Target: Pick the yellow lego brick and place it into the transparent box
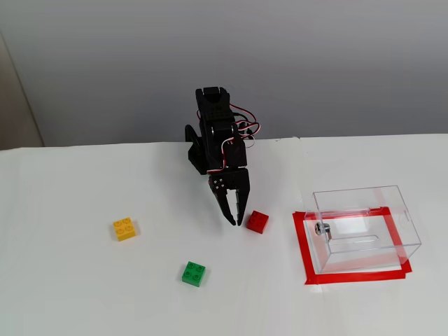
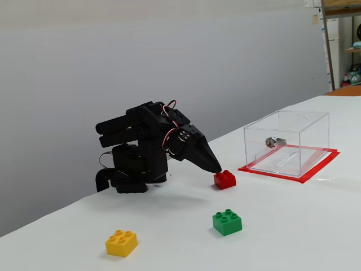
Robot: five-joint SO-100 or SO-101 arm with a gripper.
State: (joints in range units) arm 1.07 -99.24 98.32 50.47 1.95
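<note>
The yellow lego brick (image 1: 125, 229) lies on the white table at the left, also low in the other fixed view (image 2: 121, 243). The transparent box (image 1: 364, 227) stands empty on a red tape frame at the right, its metal knob facing the arm; it also shows in the other fixed view (image 2: 287, 142). My black gripper (image 1: 235, 222) is folded low with its tips together, empty, just left of the red brick (image 1: 257, 222) and far from the yellow one. In the other fixed view the gripper (image 2: 215, 168) points down next to the red brick (image 2: 224, 179).
A green brick (image 1: 194, 273) lies in front of the arm between the yellow and red bricks, also seen in the other fixed view (image 2: 227, 222). The red tape frame (image 1: 302, 245) marks the box's place. A grey wall stands behind the table.
</note>
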